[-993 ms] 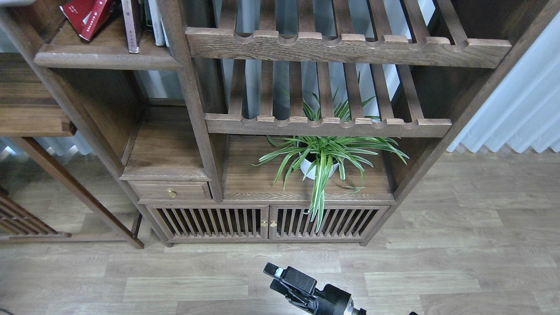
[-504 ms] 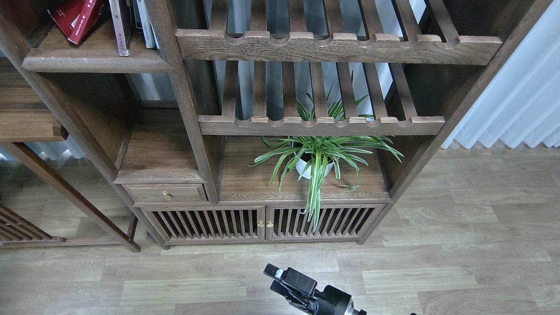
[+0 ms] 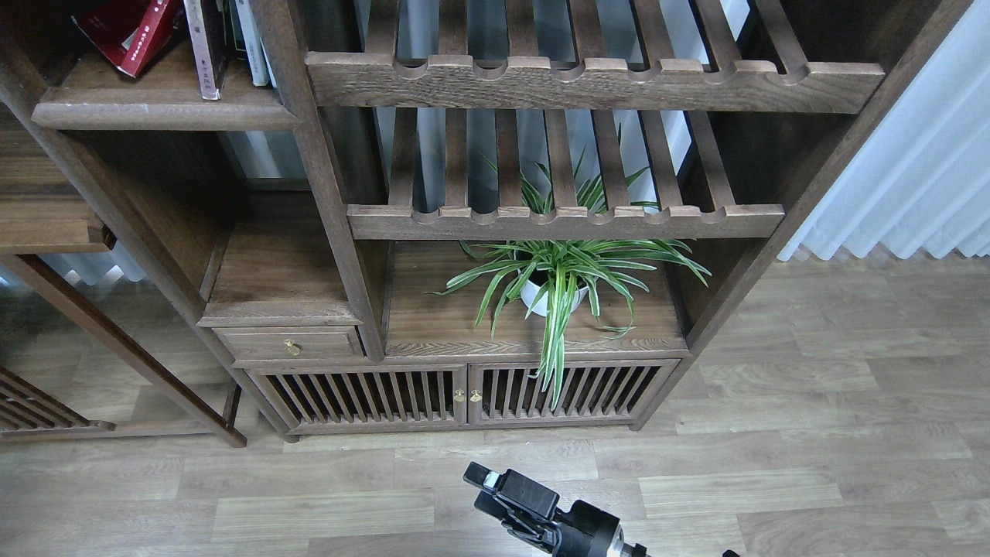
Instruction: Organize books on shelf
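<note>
The books stand at the top left of the head view. A red book leans to the left, a dark book with a pale spine stands upright beside it, and a white book stands against the post. They rest on the shelf, a solid dark-brown board with a rounded front edge. My right gripper is low at the bottom centre, over the floor and far below the books. Its two fingers stand slightly apart with nothing between them. My left gripper is out of view.
Two slatted racks with notched front rails fill the bookcase's middle. A potted spider plant sits on the lower board above slatted doors. A small drawer is at the lower left. A white curtain hangs at the right.
The whole bookcase has shifted left in the view, so the books sit closer to the top-left corner. My right gripper holds the same place and pose.
</note>
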Robot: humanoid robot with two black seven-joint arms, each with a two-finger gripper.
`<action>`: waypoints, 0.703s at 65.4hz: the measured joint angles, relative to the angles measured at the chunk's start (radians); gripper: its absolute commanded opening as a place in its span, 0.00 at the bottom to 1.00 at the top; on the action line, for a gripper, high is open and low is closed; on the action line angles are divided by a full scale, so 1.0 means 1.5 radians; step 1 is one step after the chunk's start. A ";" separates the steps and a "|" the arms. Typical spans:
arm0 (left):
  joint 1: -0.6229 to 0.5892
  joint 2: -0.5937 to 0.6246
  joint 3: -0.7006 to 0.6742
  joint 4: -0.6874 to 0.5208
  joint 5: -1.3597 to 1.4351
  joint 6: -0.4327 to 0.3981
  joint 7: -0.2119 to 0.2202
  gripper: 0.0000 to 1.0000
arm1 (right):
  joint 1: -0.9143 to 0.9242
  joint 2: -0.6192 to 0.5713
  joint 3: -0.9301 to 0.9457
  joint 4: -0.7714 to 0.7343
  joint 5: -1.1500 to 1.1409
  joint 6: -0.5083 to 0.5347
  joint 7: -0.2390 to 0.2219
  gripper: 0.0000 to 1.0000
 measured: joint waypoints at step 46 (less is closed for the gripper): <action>-0.001 -0.091 -0.030 0.009 0.017 0.000 -0.026 0.77 | 0.003 0.000 0.011 0.003 0.002 0.000 0.000 0.99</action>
